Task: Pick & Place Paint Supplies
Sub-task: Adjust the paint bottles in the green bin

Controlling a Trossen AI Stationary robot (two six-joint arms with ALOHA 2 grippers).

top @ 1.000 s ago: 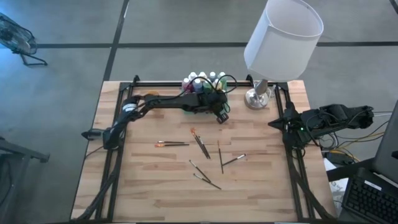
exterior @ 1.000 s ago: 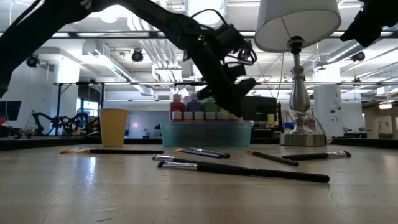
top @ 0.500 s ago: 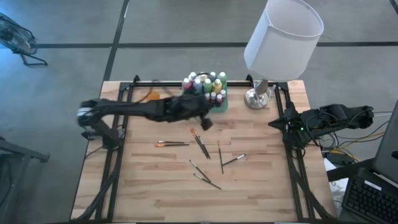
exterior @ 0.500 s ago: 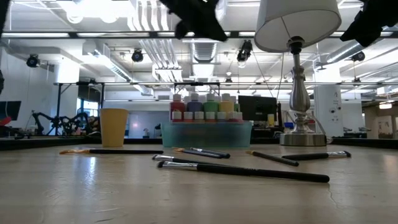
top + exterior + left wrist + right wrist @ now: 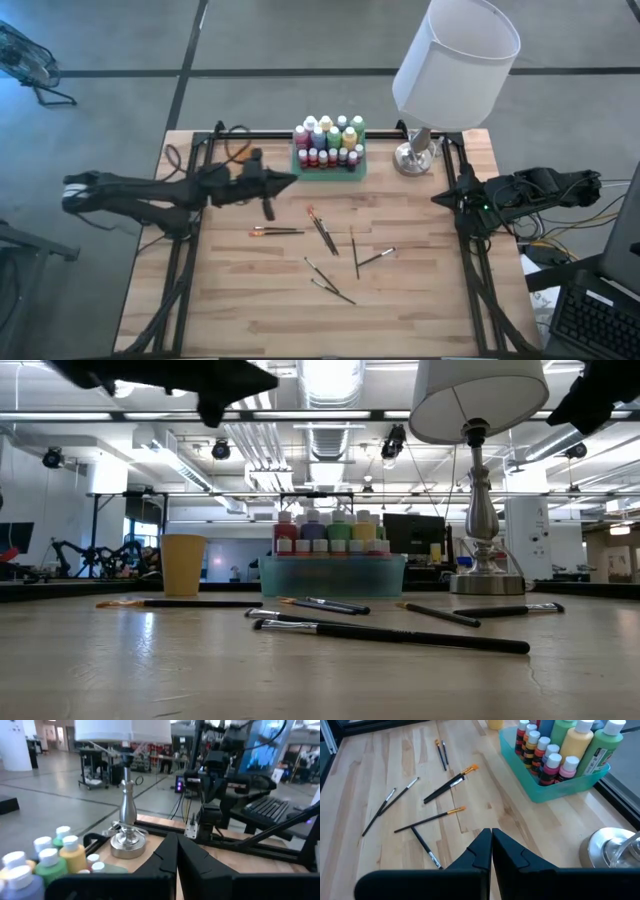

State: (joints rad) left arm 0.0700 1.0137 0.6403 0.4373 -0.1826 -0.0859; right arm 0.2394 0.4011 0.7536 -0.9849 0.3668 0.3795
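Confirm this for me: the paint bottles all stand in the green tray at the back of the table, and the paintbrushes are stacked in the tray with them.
Not quite. The paint bottles do stand in the green tray at the back, but the paintbrushes are not in it: the high view shows them scattered loose on the table in front of the tray.

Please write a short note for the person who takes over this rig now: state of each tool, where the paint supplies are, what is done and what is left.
Left tool: shut, empty, raised above the table's left side, near the tray.
Right tool: shut, empty, parked at the table's right edge.
Paint bottles: all standing in the green tray at the table's far edge, beside the lamp.
Paintbrushes: several lying loose on the wood at mid-table; one with an orange tip lies farthest left.
Orange cup: at the far edge, left of the tray; no brush shows in it.
Done: bottles in the tray.
Left: the brushes, probably.
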